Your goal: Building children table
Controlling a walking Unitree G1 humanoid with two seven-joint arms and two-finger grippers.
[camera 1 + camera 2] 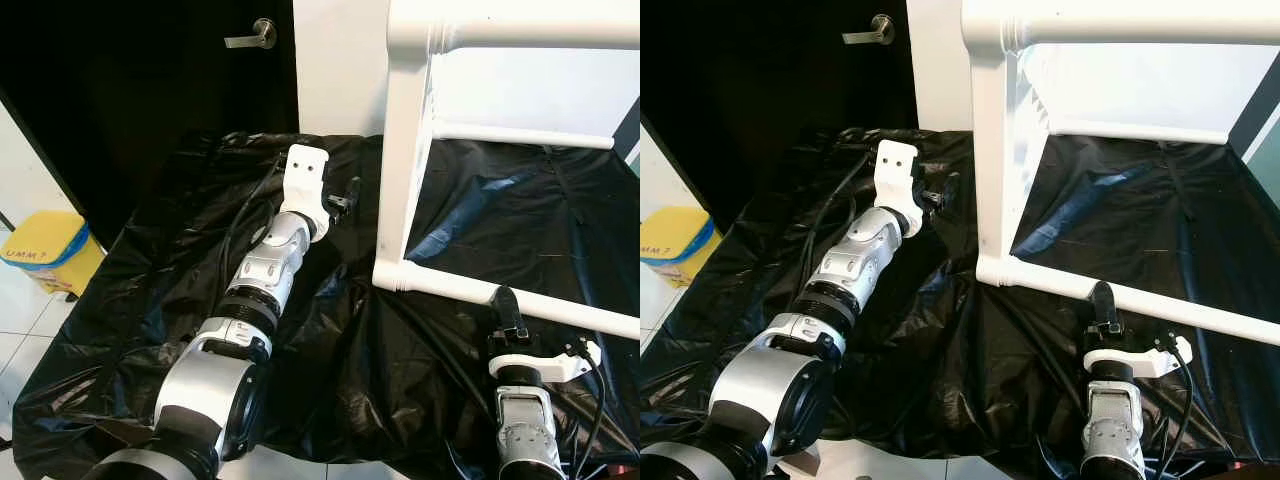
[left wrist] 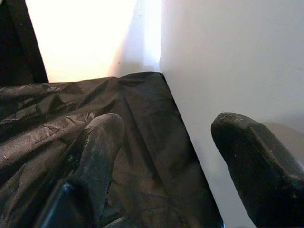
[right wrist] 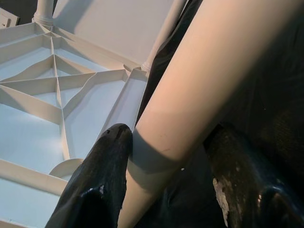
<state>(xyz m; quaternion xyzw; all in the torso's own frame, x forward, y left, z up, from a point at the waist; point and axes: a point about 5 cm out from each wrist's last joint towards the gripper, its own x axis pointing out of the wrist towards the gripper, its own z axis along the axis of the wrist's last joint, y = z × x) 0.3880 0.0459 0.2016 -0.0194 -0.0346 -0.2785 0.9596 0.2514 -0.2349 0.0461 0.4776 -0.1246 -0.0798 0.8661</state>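
The white children's table lies on its side on a black plastic sheet (image 1: 360,340). The tabletop (image 1: 400,170) stands upright and one leg (image 1: 560,308) runs low along the sheet. My left gripper (image 1: 345,197) is open beside the upright tabletop, one finger (image 2: 251,161) close against the white surface (image 2: 228,61), with just the sheet between its fingers. My right gripper (image 1: 506,303) is shut on the low leg (image 3: 199,95), a finger (image 3: 102,185) on each side. The ribbed underside of the tabletop (image 3: 57,95) lies beyond it.
A dark door with a lever handle (image 1: 252,37) stands behind the sheet at the left. A yellow bin (image 1: 45,250) sits on the tiled floor at the far left. A white wall (image 1: 340,60) lies behind the table.
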